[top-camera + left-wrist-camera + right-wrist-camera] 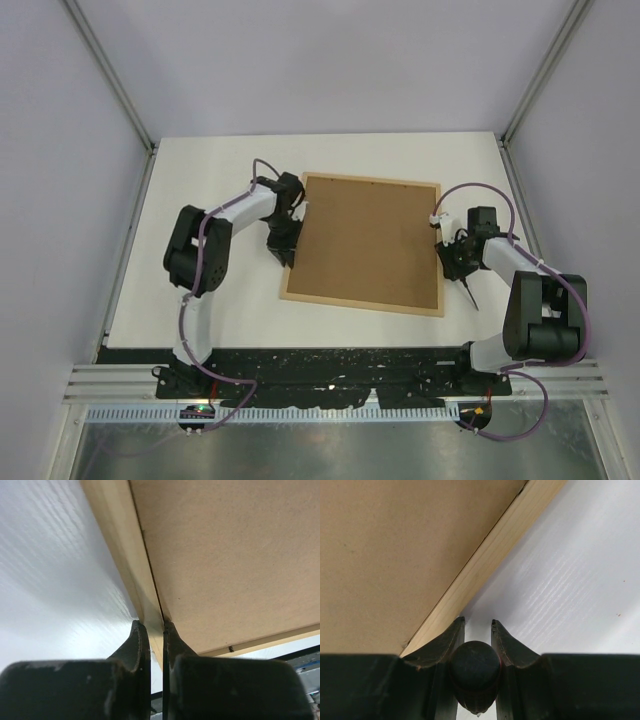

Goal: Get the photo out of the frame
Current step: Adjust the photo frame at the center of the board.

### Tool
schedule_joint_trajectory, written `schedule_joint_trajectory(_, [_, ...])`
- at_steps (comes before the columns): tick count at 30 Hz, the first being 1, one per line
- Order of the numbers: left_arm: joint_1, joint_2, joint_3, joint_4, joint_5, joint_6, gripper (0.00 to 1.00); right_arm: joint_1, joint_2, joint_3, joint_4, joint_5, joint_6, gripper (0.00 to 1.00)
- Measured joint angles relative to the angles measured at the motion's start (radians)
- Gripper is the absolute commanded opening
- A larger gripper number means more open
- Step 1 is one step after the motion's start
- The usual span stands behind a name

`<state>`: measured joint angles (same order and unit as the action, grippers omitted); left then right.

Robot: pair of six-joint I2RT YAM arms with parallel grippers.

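— On the tabletop (200,180), the light-wood rectangular frame (355,302) lies face-down; photo hidden underneath.
— Yes; left claw (156,629) nearly shut on the frame's left edge; right claw (478,624) grips a dark-handled screwdriver (475,667). A slip could gouge the photo.

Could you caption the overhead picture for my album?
The frame lies brown back up between the left gripper and the right gripper, which holds a screwdriver.

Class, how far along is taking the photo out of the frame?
Done: the frame lies face down, brown back up. In hand: the right fingers hold a screwdriver beside its right edge; the left fingers sit at its left edge. Left: the back is still fitted; no photo shows.
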<state>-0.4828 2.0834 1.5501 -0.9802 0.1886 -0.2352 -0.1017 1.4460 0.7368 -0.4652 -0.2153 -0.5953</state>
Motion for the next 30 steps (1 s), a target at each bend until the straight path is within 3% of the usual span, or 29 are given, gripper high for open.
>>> schedule_joint_trajectory(9, [0.071, -0.05, -0.097, 0.106, 0.116, -0.019, 0.0, 0.004, 0.0, -0.001, -0.004, -0.014, 0.0, 0.08])
schedule_joint_trajectory(10, [0.075, -0.055, -0.105, 0.114, 0.125, -0.02, 0.04, 0.004, 0.0, -0.001, -0.004, -0.014, 0.0, 0.08])
schedule_joint_trajectory(13, [0.084, -0.066, -0.123, 0.134, 0.14, -0.02, 0.34, 0.004, 0.0, -0.001, -0.005, -0.014, 0.0, 0.08])
schedule_joint_trajectory(15, [0.094, -0.072, -0.135, 0.147, 0.15, -0.02, 0.42, 0.004, 0.0, -0.001, -0.005, -0.014, 0.0, 0.08])
schedule_joint_trajectory(23, [0.136, -0.108, -0.121, 0.195, 0.176, -0.027, 0.55, 0.004, 0.0, -0.001, -0.003, -0.012, 0.0, 0.08])
schedule_joint_trajectory(30, [0.132, -0.014, 0.101, 0.148, 0.118, -0.02, 0.6, 0.006, 0.0, -0.001, 0.009, -0.006, 0.005, 0.08])
